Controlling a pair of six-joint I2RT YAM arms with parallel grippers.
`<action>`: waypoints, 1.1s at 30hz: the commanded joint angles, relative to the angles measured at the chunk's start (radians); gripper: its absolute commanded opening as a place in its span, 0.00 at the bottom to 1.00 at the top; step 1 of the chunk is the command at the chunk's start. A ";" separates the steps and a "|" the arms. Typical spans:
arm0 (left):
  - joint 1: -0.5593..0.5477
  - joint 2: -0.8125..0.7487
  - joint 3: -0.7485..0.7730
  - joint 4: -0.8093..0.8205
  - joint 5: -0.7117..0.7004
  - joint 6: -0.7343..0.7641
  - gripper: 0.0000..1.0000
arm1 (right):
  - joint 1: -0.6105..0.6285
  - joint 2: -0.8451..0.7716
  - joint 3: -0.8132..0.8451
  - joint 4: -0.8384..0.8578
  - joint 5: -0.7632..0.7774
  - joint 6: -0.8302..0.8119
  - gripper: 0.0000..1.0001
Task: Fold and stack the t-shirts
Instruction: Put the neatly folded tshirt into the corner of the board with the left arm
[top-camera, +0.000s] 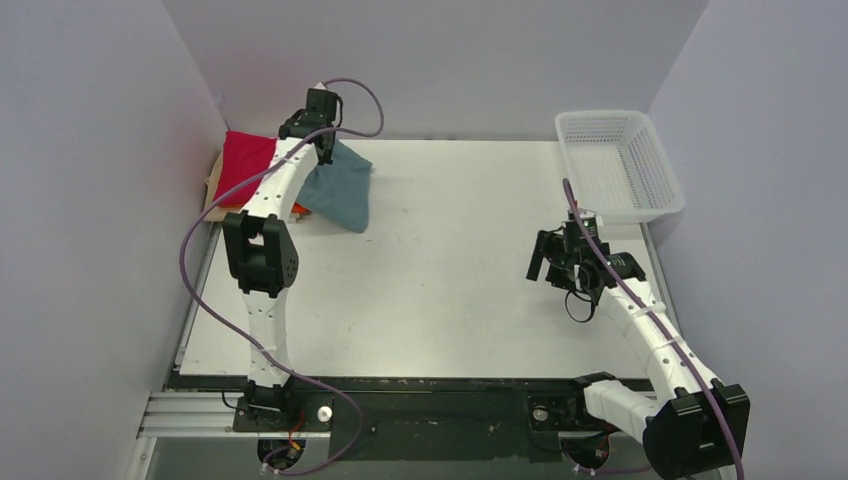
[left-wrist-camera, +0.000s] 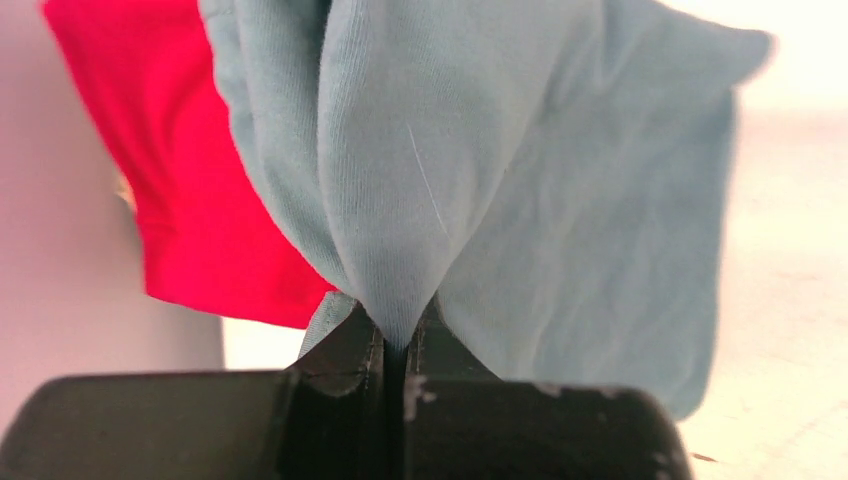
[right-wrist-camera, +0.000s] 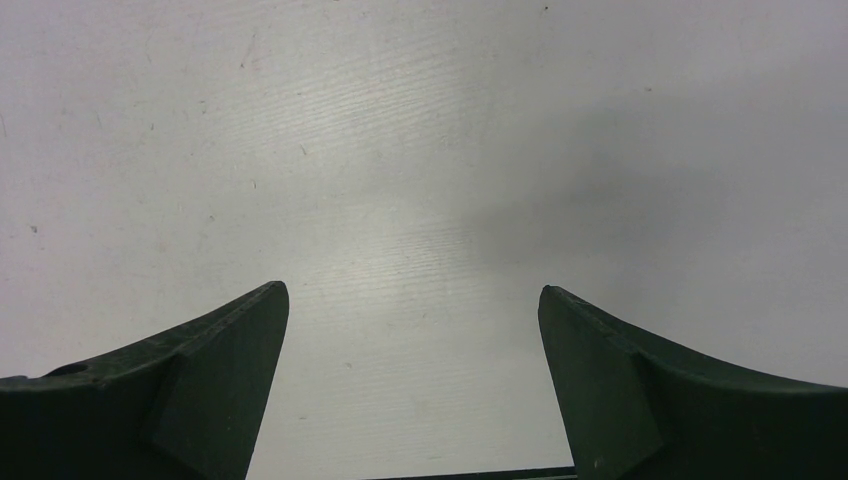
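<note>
My left gripper (top-camera: 328, 148) is shut on the folded teal-blue t-shirt (top-camera: 342, 188) and holds it hanging at the table's far left. In the left wrist view the teal cloth (left-wrist-camera: 520, 180) rises from the closed jaws (left-wrist-camera: 397, 335). The crimson-red t-shirt (top-camera: 243, 165) lies folded on top of a stack in the far left corner, also in the wrist view (left-wrist-camera: 170, 170). An orange edge (top-camera: 297, 209) and a beige edge (top-camera: 212, 183) peek out under it. My right gripper (top-camera: 560, 258) is open and empty above bare table (right-wrist-camera: 414, 290).
A white plastic mesh basket (top-camera: 620, 165) stands at the far right corner, just beyond the right gripper. The white table (top-camera: 450, 280) is walled by grey panels on the left, back and right.
</note>
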 joint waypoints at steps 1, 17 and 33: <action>0.039 -0.063 0.138 0.017 0.036 0.119 0.00 | -0.007 0.044 0.023 -0.024 0.024 -0.013 0.90; 0.152 -0.031 0.344 0.029 0.183 0.244 0.00 | -0.007 0.137 0.047 -0.048 0.052 -0.021 0.90; 0.397 0.051 0.317 0.054 0.529 0.199 0.00 | -0.006 0.187 0.058 -0.082 0.070 0.015 0.89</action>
